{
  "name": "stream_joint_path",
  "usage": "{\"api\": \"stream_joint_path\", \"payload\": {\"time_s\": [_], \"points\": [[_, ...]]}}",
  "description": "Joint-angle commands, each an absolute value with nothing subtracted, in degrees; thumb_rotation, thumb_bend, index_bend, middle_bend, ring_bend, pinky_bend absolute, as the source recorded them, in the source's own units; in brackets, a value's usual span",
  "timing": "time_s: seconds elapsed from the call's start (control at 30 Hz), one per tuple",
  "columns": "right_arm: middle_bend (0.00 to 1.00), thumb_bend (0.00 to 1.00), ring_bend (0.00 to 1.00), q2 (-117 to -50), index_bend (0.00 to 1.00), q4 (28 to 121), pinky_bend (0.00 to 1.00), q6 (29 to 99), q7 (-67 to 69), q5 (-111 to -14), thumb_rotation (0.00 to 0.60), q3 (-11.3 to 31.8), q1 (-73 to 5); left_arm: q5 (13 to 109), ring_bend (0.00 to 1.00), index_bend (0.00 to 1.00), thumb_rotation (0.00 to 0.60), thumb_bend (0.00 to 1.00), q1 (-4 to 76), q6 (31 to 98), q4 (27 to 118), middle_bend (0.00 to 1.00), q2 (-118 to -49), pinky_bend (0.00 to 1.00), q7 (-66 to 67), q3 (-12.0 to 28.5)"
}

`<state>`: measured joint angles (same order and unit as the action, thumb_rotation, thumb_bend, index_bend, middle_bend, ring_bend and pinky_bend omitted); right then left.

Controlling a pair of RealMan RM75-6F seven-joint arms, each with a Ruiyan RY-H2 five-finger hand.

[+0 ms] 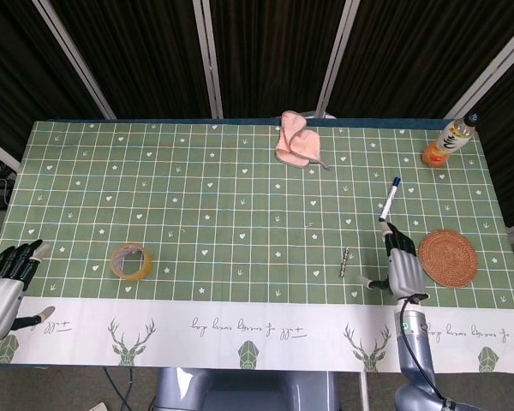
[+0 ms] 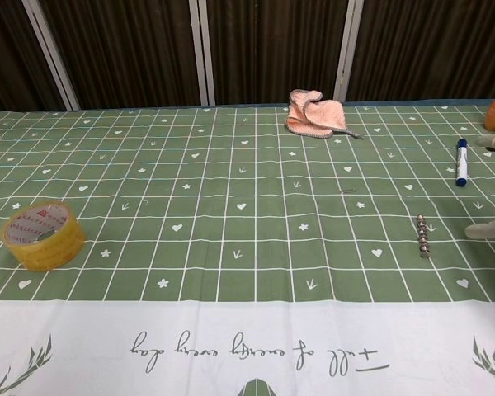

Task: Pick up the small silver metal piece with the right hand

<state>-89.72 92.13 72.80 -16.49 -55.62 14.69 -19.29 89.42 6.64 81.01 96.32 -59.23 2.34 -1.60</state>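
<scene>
The small silver metal piece [image 1: 345,261] [image 2: 424,236] lies flat on the green checked cloth, a thin beaded rod, right of centre. My right hand [image 1: 401,268] hovers just to its right with fingers spread and thumb pointing toward the piece, holding nothing. In the chest view only its thumb tip [image 2: 485,228] and a fingertip show at the right edge. My left hand [image 1: 7,278] hovers at the table's left front corner, fingers apart and empty.
A blue marker [image 1: 389,199] lies behind the right hand and a woven round coaster [image 1: 447,257] sits right beside it. Yellow tape roll [image 1: 131,260] at front left, pink cloth [image 1: 295,141] at the back, an orange drink bottle [image 1: 446,140] at back right.
</scene>
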Motion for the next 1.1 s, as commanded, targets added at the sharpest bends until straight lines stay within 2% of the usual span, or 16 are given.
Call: {"api": "stream_joint_path", "payload": {"time_s": [0.03,1.1], "points": [[0.00,0.03,0.00,-91.27,0.00,90.65,0.00,72.40,-16.80,-54.49,0.600,15.08,-19.96,89.30,0.00,0.00,0.600,0.11,6.66,80.93,96.36,0.00,-59.19,0.00,2.29,-1.57],[0.00,0.04,0.00,-101.45,0.00,77.77,0.00,68.50,-14.98,-51.00,0.600,16.89,-23.52,88.32,0.00,0.00,0.600,0.11,7.04,79.75,96.27,0.00,-58.94,0.00,0.81,-1.46]]}}
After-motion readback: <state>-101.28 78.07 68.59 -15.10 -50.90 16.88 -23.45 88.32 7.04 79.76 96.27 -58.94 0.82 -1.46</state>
